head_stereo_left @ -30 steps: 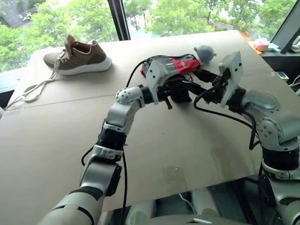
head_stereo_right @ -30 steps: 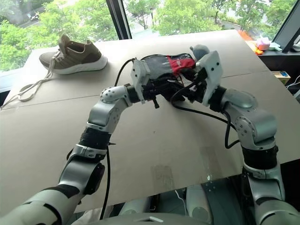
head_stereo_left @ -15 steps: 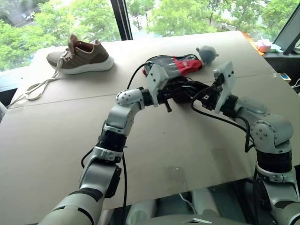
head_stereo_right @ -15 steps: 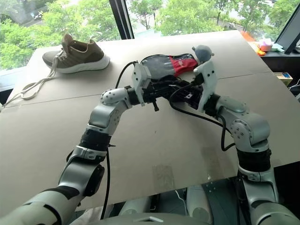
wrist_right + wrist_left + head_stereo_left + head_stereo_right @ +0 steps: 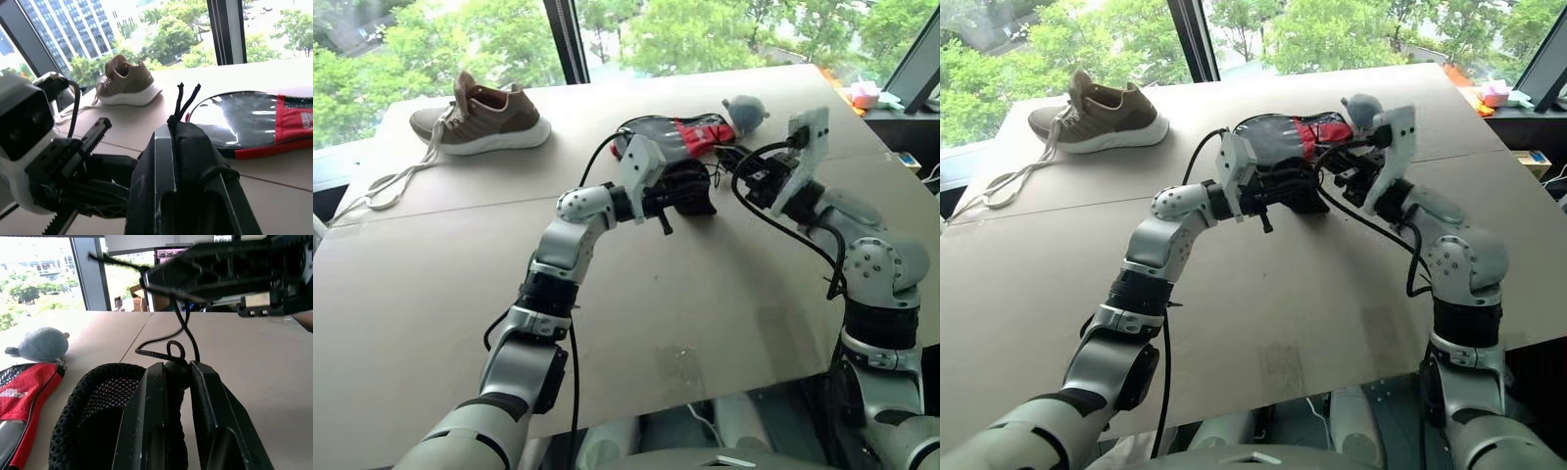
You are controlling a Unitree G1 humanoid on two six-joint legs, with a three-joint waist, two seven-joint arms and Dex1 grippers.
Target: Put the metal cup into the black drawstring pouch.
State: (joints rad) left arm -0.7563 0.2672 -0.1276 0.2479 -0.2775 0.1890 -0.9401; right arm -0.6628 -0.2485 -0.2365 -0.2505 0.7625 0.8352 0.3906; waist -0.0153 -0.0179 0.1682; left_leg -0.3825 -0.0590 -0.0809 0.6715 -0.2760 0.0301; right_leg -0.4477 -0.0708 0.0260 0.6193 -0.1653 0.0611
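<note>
The black drawstring pouch (image 5: 697, 182) hangs just above the cardboard-covered table, mid-table. My left gripper (image 5: 177, 369) is shut on the rim of its mesh-lined mouth (image 5: 93, 399). The pouch's thin black cord (image 5: 168, 351) runs from the mouth across to my right gripper (image 5: 175, 128), which is shut on the cord. The cord's knotted ends (image 5: 185, 98) stick out past the fingertips. The right gripper (image 5: 754, 178) is a little to the right of the pouch and slightly higher. The metal cup is hidden.
Just behind the pouch lies a black-and-red oval racket case (image 5: 693, 131), with a grey plush toy (image 5: 744, 110) beside it. A brown sneaker (image 5: 484, 116) with loose laces sits at the back left. The table's near edge (image 5: 705, 392) is close to me.
My right gripper has closed on the cord and drawn back up and to the right, away from the pouch. The left gripper and pouch have stayed put.
</note>
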